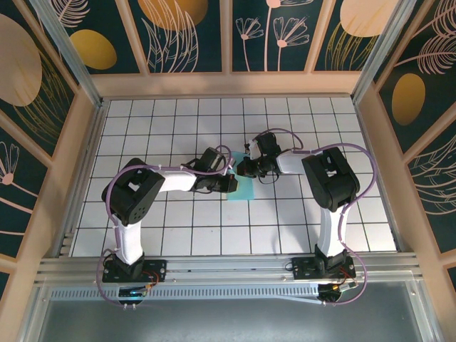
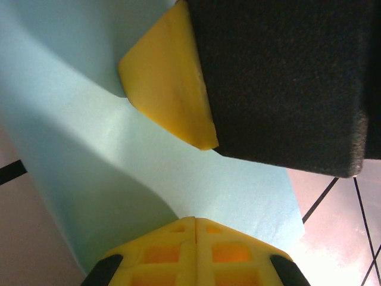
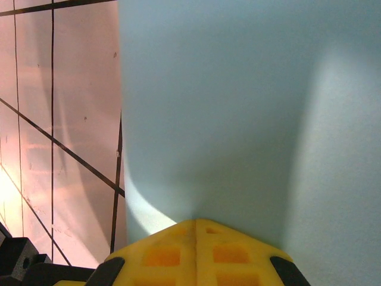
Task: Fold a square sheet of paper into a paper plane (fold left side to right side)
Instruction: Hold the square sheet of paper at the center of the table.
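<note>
Left gripper and right gripper, closed, rest on paper mid-table.

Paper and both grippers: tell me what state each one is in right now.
square sheet of paper: bowed in a soft curve, not yet a plane.
left gripper: fingers shut, tips at the sheet.
right gripper: fingers shut, tips at the sheet.
</note>
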Tool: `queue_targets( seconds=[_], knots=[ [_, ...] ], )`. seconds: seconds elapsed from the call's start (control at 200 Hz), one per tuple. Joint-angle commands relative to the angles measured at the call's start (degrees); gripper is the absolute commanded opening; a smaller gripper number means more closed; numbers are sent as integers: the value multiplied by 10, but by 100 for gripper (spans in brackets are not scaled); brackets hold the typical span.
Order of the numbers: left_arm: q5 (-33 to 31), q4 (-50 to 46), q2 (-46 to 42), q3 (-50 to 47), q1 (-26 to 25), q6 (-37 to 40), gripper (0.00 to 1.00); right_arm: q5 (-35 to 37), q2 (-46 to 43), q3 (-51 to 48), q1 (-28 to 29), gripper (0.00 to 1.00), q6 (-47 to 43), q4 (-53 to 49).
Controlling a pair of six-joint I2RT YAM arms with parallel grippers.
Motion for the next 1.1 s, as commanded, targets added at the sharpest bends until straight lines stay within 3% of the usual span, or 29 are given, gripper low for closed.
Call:
queue_targets(
  seconds=[0.0, 0.255, 0.455, 0.49, 0.525, 0.806, 1.096],
  knots=[
    [-22, -23, 8, -9, -4, 6, 2, 50, 22, -1, 7, 0, -13, -47],
    [-23, -1, 2, -55, -6, -9, 2, 30, -8, 29, -5, 0, -11, -48],
    [-24, 18, -6, -68, -8, -30, 2, 22, -79, 32, -31, 14, -8, -50],
    [-24, 19, -5, -69, -9, -32, 2, 21, -92, 26, -35, 10, -9, -54],
    [-24, 19, -5, -69, -9, -32, 2, 18, -105, 18, -38, 0, -11, -61],
    [-28, 13, -9, -63, -11, -29, 1, -33, -195, -95, -19, 0, 20, -54],
    [-25, 9, -6, -57, -12, -27, 2, -18, -145, -121, 7, 0, 42, -7]
  ],
)
